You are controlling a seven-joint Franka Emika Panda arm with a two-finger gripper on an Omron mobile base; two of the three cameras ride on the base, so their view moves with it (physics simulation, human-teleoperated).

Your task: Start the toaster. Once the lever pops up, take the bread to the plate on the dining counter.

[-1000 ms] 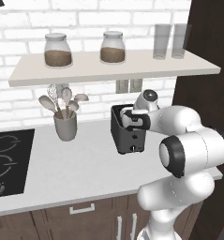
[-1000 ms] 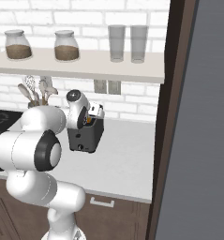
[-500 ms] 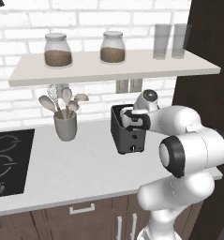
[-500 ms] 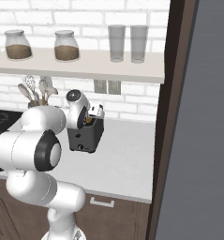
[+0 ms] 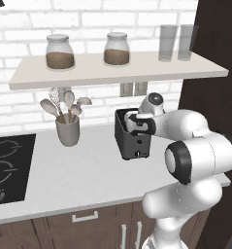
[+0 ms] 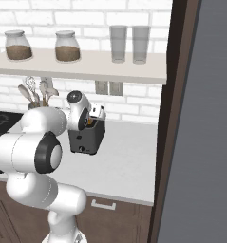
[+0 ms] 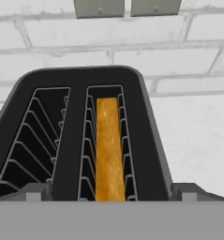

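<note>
The dark grey toaster [image 5: 131,141] [image 6: 88,138] stands on the white worktop by the brick wall. My gripper [image 5: 137,124] [image 6: 89,118] hangs just above its top, open, with one fingertip [image 7: 36,192] over the left slot and the other at the right long side of the toaster [image 7: 146,126]. In the hand view the bread [image 7: 108,145], a golden-orange slice, stands on edge in the right slot. The left slot is empty. The hand covers the upper part of the toaster's narrow front face, and I cannot make out the lever. The plate and the dining counter are out of view.
A grey utensil cup [image 5: 68,131] stands left of the toaster, with a black hob [image 5: 6,168] beyond it. A shelf [image 5: 117,70] with jars and glasses runs overhead. A tall dark cabinet wall [image 6: 200,118] closes the right side. Wall sockets [image 7: 127,6] sit behind the toaster.
</note>
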